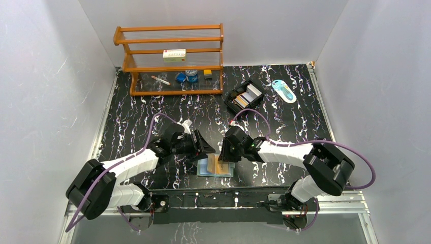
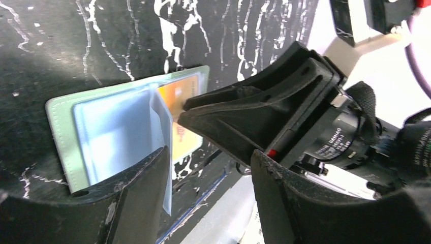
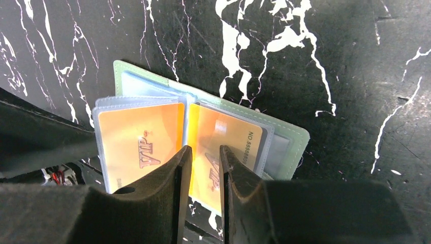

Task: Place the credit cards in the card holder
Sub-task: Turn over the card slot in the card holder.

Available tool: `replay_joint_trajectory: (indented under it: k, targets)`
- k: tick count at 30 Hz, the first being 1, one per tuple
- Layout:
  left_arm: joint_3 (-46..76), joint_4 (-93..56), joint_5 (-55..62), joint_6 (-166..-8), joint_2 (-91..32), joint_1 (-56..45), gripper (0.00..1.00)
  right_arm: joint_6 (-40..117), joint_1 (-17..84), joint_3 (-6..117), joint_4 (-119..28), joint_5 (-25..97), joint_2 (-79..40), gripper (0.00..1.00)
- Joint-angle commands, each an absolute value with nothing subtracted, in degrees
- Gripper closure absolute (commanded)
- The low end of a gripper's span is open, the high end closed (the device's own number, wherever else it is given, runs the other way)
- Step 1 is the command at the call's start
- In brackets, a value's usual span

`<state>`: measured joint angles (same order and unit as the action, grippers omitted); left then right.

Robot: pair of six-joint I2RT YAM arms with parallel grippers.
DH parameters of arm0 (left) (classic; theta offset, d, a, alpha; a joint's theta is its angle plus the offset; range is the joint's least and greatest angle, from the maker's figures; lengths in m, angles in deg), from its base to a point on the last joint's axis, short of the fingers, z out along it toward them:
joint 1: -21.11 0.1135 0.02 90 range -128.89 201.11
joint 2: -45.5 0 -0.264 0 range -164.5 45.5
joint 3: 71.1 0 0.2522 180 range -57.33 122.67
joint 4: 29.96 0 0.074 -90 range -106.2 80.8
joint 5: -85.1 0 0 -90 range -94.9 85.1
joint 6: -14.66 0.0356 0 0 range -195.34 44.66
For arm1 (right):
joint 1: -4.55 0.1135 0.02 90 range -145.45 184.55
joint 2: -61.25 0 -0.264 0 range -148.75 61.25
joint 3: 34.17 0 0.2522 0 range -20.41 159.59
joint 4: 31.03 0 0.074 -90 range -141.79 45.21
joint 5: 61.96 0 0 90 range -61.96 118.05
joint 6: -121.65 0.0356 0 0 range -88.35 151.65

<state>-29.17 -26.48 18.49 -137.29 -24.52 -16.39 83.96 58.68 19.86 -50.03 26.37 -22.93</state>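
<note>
Lying open on the black marbled table [image 1: 152, 114], close to its near edge and between the two arms, the teal-green card holder [image 3: 297, 138] shows its pale inner pockets and clear sleeves. Two orange credit cards [image 3: 137, 140], both printed VIP, sit inside sleeves, one on each side of the fold. The right gripper [image 3: 203, 150] is over that fold with its fingers part open, a small gap between them. Whether a sleeve is pinched there cannot be told. One clear sleeve [image 2: 162, 132] stands upright at the fold, just beside the right gripper's tip. The left gripper [image 2: 209, 152] hangs at the holder's left side, its fingers spread wide and holding nothing.
</note>
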Motion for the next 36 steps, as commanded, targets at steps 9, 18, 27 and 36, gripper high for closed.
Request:
replay_joint_trajectory:
  k: [9,18,27,36]
  targets:
    - [-28.7,-35.86,22.37,-140.45,-27.58,-18.7,0.42,82.73,58.66,19.95,-53.94,18.44,-17.7,0.65]
    - [-22.8,-35.36,21.13,-139.39,-32.48,-22.8,0.42,80.82,54.28,18.48,-61.46,9.51,-5.18,0.64]
    - [-20.45,-33.06,19.67,-137.1,-35.62,-23.58,0.42,74.12,46.4,19.16,-62.97,11.71,2.31,0.62]
    - [-15.33,-6.28,0.82,-128.69,-20.75,-23.45,0.43,64.02,41.96,31.16,-60.33,14.74,-7.13,0.59]
